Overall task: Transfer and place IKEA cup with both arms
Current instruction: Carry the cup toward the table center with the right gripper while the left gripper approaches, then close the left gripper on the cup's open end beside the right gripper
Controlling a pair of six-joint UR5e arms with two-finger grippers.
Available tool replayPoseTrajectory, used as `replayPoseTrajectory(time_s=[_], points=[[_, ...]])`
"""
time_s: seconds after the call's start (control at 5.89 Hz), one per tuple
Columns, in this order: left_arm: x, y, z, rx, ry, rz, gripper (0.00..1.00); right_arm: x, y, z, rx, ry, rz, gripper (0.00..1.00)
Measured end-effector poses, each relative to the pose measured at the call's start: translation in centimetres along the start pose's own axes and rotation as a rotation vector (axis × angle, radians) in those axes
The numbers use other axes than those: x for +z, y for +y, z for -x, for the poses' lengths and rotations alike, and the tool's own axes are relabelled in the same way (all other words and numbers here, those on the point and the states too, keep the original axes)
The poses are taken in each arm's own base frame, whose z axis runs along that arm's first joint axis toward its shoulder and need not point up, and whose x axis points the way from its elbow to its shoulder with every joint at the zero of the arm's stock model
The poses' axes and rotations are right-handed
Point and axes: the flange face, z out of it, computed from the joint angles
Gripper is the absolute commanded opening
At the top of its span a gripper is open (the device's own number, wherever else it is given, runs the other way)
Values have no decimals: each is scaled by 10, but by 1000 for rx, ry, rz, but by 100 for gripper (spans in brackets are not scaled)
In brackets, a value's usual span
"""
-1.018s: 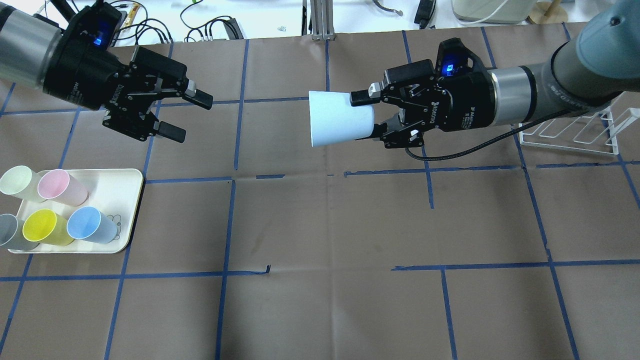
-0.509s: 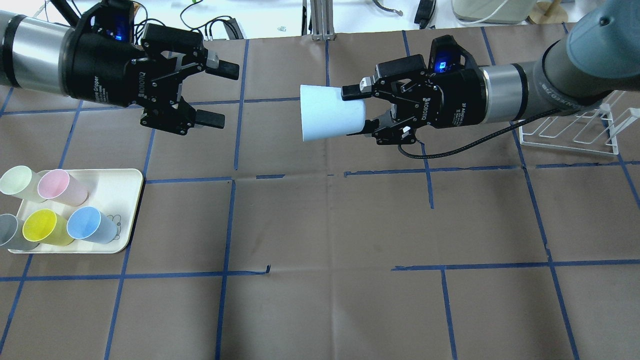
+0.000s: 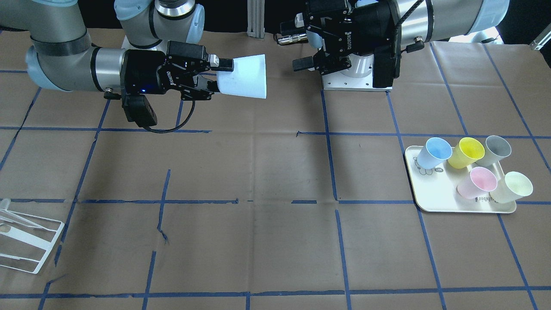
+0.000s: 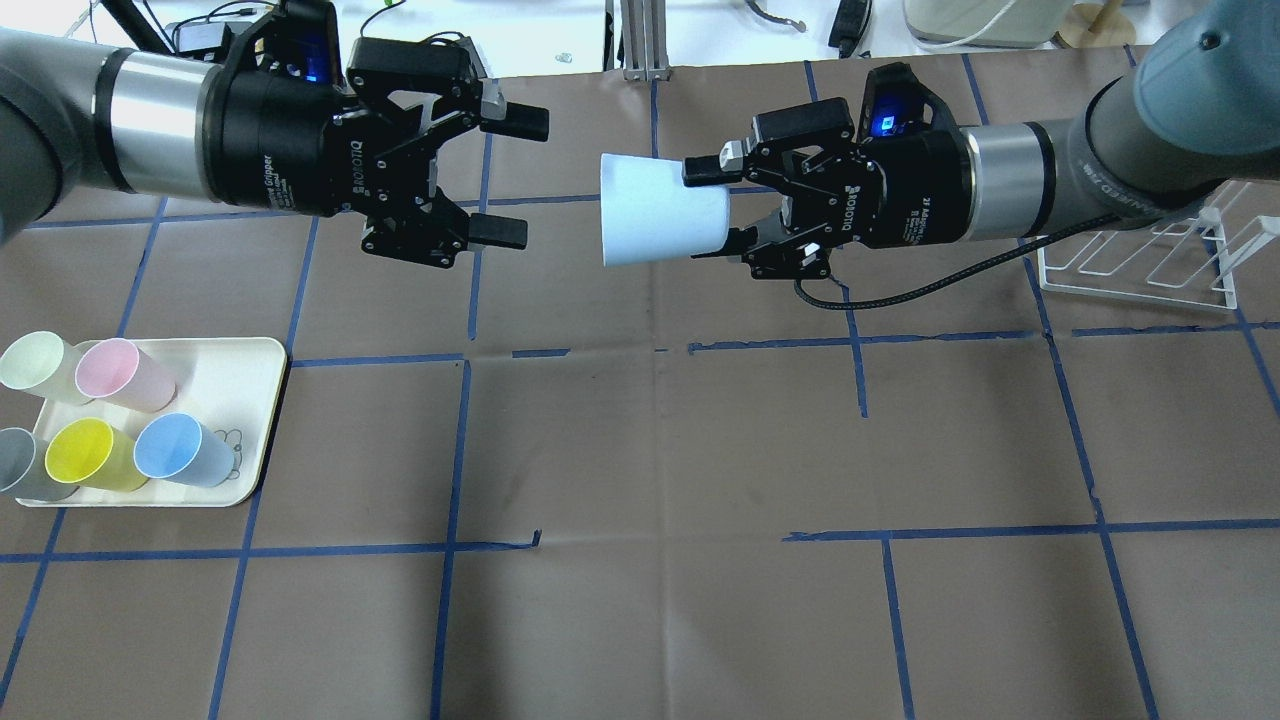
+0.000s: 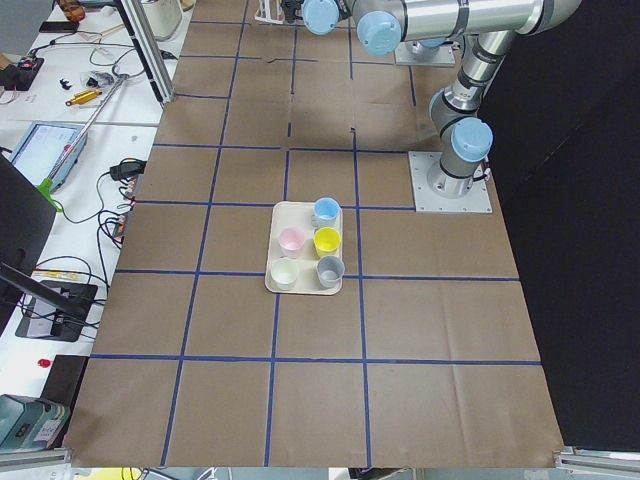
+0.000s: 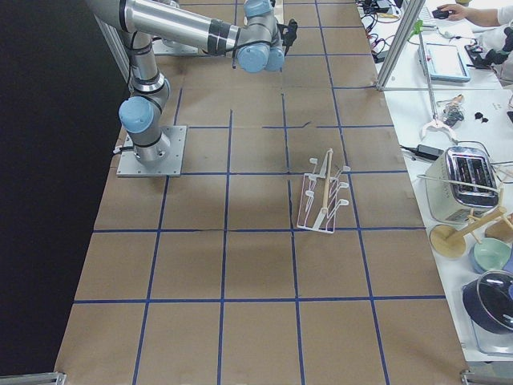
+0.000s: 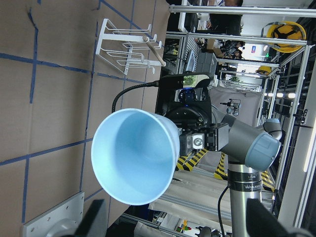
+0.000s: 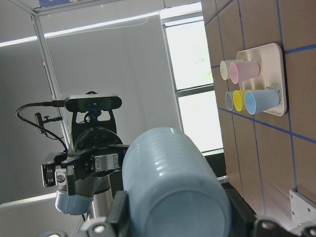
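Cup (image 7: 134,157) hollow — left wrist-mounted only.

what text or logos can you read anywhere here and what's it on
"ROBOTIQ": on the right gripper, sideways.
"ROBOTIQ": on the left gripper, sideways.
Small print on both gripper bodies: too small to read.
Print on the tray: too blurred to read.
No text shows on the IKEA cup.
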Motion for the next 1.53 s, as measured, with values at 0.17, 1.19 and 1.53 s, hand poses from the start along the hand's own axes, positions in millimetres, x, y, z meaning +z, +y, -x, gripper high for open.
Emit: replayPoseTrajectory(time_s=[0.17, 1.19, 1.53], points=[[7, -7, 3, 12, 15, 4, 98, 0, 0, 0, 1, -3, -5, 42], [59, -26, 3, 58, 34, 60, 22, 0, 0, 0, 1, -3, -6, 42], [55, -20, -3, 72, 26, 53, 0, 0, 0, 0, 1, -4, -6, 42]])
